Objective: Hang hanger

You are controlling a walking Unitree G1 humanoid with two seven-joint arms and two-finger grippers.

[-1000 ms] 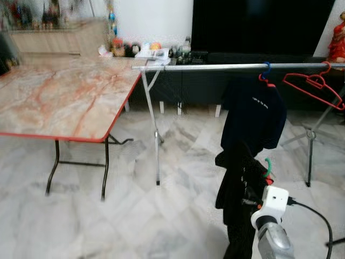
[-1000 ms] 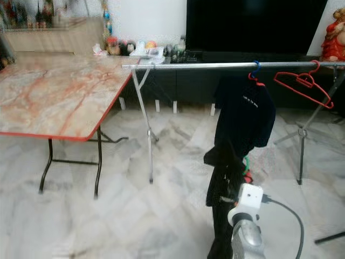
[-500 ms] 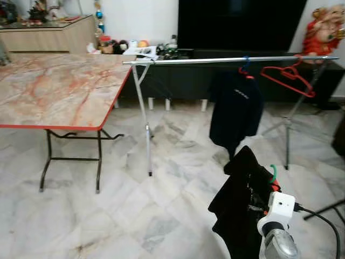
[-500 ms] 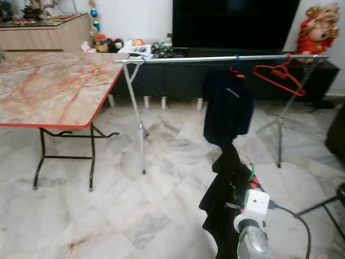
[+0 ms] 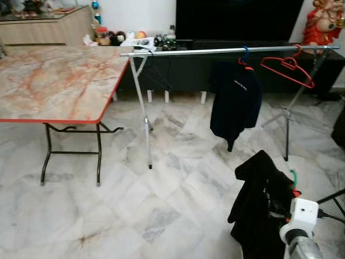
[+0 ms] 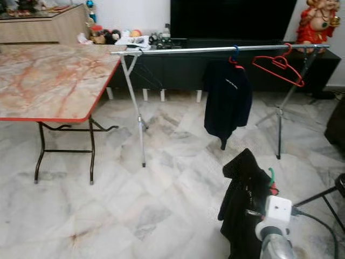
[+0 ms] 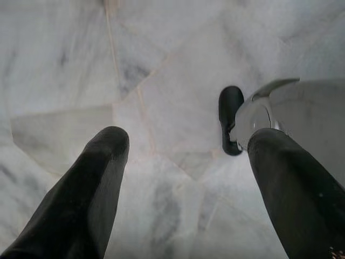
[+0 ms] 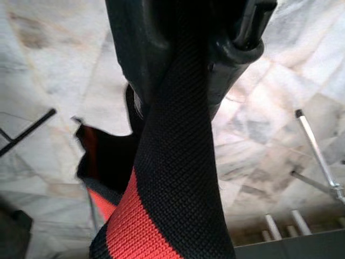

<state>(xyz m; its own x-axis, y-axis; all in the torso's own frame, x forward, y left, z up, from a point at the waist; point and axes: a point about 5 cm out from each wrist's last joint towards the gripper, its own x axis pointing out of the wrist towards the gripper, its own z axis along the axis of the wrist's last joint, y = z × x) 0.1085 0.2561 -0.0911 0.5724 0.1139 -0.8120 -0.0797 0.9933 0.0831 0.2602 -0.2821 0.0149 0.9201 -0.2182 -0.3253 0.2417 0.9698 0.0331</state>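
Comparing with a second ago, the background sits slightly higher in view: the camera has moved, the rail [image 5: 226, 50] spans about as much of the view and the black garment [image 5: 262, 208] on its hanger hangs farther to the right, close by. The right gripper [image 8: 183, 65] is clamped on that garment's hanger, whose green hook [image 5: 294, 176] peeps out beside the cloth; ribbed black-and-red knit runs between its fingers in the right wrist view. The left gripper [image 7: 183, 178] hangs idle over the floor, its two fingers spread wide.

A thin metal tube on crossed legs forms the rail. A dark T-shirt hangs from it on a blue hook, and an empty red hanger [image 5: 287, 67] tilts just to its right. At the left stands a folding table [image 5: 48, 86] with a marbled, red-edged top and black legs. Grey-veined marble tiles [image 5: 161, 205] cover the floor; a dark TV unit [image 5: 237, 21] lines the far wall.
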